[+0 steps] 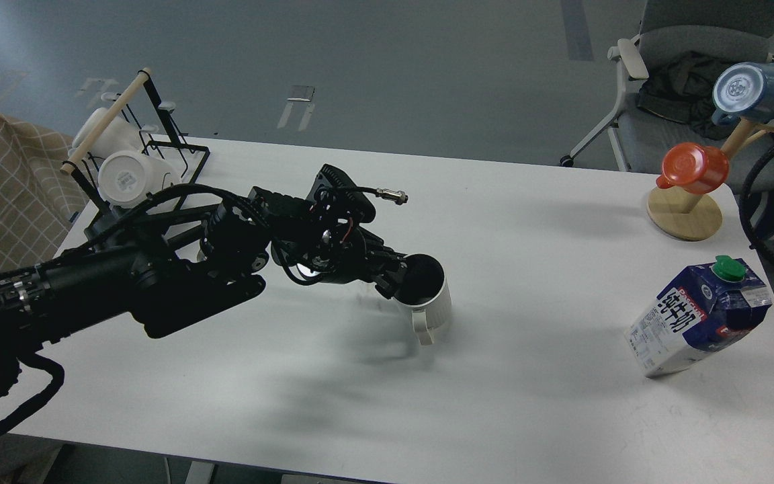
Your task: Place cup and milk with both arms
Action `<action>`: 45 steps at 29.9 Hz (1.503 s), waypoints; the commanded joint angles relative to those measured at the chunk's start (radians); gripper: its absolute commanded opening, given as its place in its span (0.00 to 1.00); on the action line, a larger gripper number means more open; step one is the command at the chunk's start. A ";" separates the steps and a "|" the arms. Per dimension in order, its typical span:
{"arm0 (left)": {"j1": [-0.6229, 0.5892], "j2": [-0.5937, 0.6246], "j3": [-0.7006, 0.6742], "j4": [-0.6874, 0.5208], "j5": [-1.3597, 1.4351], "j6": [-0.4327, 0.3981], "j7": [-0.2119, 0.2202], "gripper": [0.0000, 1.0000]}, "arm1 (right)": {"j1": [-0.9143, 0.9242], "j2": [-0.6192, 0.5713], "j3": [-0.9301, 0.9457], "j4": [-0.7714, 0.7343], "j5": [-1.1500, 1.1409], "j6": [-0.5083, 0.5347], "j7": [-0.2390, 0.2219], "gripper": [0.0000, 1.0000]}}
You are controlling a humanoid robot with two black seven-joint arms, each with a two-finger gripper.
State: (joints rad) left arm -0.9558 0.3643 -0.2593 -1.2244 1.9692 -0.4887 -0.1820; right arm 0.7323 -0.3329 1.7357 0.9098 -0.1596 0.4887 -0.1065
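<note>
Standing upright near the middle of the white bench [528, 222] is the cup [431, 299], off-white with a dark inside and its chunky handle turned toward the near edge. The left tool [394, 277] meets the cup at its rim on the side facing the left edge; one finger looks to reach down inside the mouth, but the tool is dark and bunched, so I cannot tell whether it is pinching the rim or spread. The black left arm [158, 282] stretches in from the near left corner, draped with cables. The milk [699, 317], a dark blue and white carton with a green cap, stands tilted close to the right edge, well apart from the cup. Toward the far right corner a wooden mug tree [686, 212] holds an orange mug [694, 167] and a blue mug [756, 91]. At the far left corner a black rack [179, 151] holds a white mug [126, 177] with a sticker on its base. The right tool is out of sight.
</note>
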 commanded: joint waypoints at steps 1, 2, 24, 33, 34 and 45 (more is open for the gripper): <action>0.005 -0.005 0.000 0.002 -0.001 0.000 0.004 0.40 | -0.002 0.000 -0.001 0.000 0.000 0.000 0.001 1.00; 0.005 -0.005 0.000 0.002 -0.003 0.000 0.003 0.40 | -0.002 0.000 -0.001 0.000 0.000 0.000 0.001 1.00; -0.124 0.117 -0.360 -0.010 -0.735 0.000 -0.004 0.97 | -0.146 -0.112 -0.001 0.083 0.213 0.000 -0.087 1.00; -0.043 0.202 -0.517 0.000 -1.280 0.000 -0.005 0.98 | -0.516 -0.213 0.033 0.389 0.383 0.000 -0.128 1.00; -0.023 0.209 -0.523 0.002 -1.320 0.000 -0.008 0.98 | -0.565 -0.224 0.038 0.431 0.405 0.000 -0.130 1.00; 0.284 0.243 -0.922 -0.010 -1.503 0.028 -0.001 0.98 | -1.022 -0.201 0.196 0.489 0.425 0.000 -0.084 1.00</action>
State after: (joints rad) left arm -0.7289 0.6124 -1.0938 -1.2348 0.4848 -0.4764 -0.1864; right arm -0.2095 -0.5475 1.9189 1.4106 0.2632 0.4887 -0.2015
